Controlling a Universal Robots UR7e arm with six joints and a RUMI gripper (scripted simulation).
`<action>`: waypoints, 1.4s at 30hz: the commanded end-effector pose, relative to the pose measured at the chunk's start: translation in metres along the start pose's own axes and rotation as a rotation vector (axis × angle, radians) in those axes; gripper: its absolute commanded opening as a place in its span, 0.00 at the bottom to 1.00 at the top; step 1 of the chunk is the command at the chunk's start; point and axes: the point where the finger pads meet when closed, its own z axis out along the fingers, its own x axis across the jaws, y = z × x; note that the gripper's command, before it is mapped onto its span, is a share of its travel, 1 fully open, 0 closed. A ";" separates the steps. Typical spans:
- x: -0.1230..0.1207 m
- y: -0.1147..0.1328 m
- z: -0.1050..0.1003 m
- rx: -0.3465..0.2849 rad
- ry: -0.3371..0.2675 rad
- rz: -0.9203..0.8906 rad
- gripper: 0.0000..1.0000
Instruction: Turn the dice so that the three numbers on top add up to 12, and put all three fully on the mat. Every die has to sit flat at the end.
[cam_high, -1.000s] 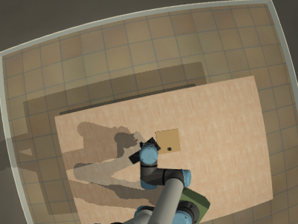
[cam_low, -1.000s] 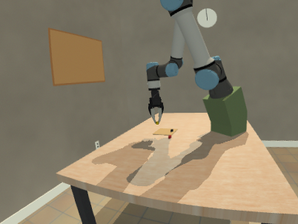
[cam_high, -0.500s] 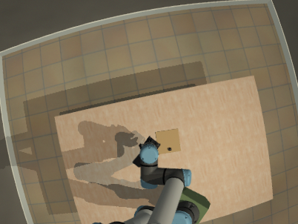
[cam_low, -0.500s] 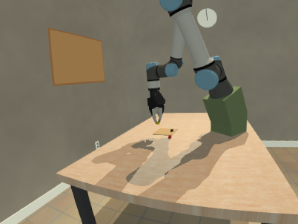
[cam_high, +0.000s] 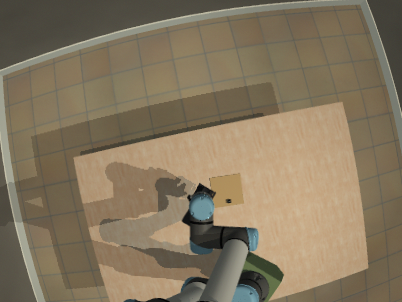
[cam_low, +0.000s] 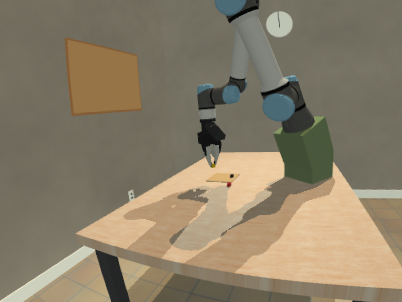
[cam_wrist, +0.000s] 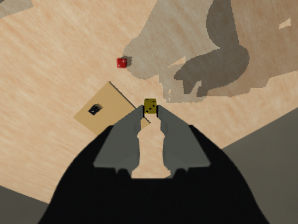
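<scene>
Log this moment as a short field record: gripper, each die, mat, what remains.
gripper: gripper shut on the yellow die, held in the air above the table
black die: black die lies on the mat
red die: red die lies on the table, off the mat
mat: tan square, flat on the table, one die on it
top faces: too small to read
remaining: yellow die and red die not yet on the mat
</scene>
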 end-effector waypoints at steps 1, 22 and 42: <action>0.001 0.002 0.000 0.000 0.002 -0.016 0.00; 0.000 0.002 0.001 -0.059 -0.001 -0.021 0.00; 0.000 -0.001 0.001 -0.439 0.003 -0.020 0.00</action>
